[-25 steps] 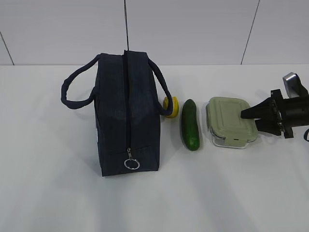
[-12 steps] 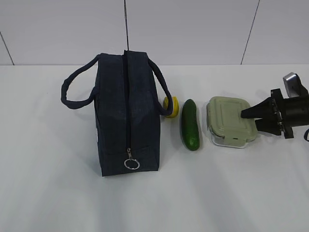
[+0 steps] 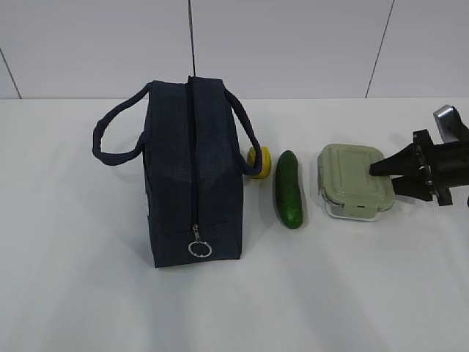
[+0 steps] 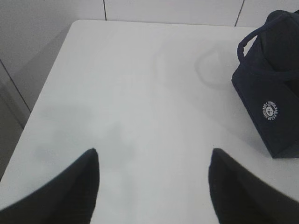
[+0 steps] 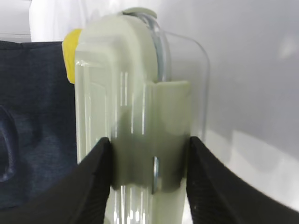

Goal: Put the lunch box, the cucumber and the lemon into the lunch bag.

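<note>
The dark navy lunch bag (image 3: pixel 192 176) stands left of centre, zipper closed along its top, with a silver ring pull (image 3: pixel 199 248) at the near end. The yellow lemon (image 3: pixel 260 161) lies against its right side, and the dark green cucumber (image 3: pixel 289 189) is just right of that. My right gripper (image 3: pixel 385 180) is shut on the right end of the sage-lidded glass lunch box (image 3: pixel 352 180). In the right wrist view the jaws (image 5: pixel 147 140) clamp the lunch box (image 5: pixel 135 93) at its lid clip. My left gripper (image 4: pixel 153 151) hangs open over bare table, left of the bag (image 4: pixel 273 107).
The white table (image 3: pixel 352 293) runs back to a pale panelled wall. The table's left edge (image 4: pixel 42 93) shows in the left wrist view. The bag's two loop handles (image 3: pixel 110 139) droop to either side.
The right gripper and the lunch box have shifted slightly right and up together. The bag, lemon, cucumber and left gripper have not moved.
</note>
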Robot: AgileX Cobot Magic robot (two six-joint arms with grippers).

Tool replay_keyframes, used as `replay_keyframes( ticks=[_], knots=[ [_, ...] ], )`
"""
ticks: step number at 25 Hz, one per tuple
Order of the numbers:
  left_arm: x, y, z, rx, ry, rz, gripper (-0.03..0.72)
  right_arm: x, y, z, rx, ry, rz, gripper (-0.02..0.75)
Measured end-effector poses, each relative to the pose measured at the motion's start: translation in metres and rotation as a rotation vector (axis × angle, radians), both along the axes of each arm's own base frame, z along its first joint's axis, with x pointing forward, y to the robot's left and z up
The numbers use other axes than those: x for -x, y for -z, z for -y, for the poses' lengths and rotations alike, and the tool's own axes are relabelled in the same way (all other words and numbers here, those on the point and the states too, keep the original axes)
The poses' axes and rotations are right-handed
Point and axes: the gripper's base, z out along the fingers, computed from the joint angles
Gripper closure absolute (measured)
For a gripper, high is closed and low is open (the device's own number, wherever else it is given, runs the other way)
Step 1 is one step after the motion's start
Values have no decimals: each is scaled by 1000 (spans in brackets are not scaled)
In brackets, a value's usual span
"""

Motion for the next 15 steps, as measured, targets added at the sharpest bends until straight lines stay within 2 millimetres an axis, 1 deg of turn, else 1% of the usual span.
replay_keyframes(
  ticks=[4,9,12,15],
  knots=[
    [0,0,0,0,0,0,165,0,-12,0,11,2,23,395],
    [2,4,0,6,-1,-56,165,0,-24,0,17,7,45,396],
    [-2,6,2,19,8,-96,165,0,-30,0,20,10,54,396],
    [-11,8,7,22,58,-149,165,0,-36,0,19,17,59,395]
  ],
)
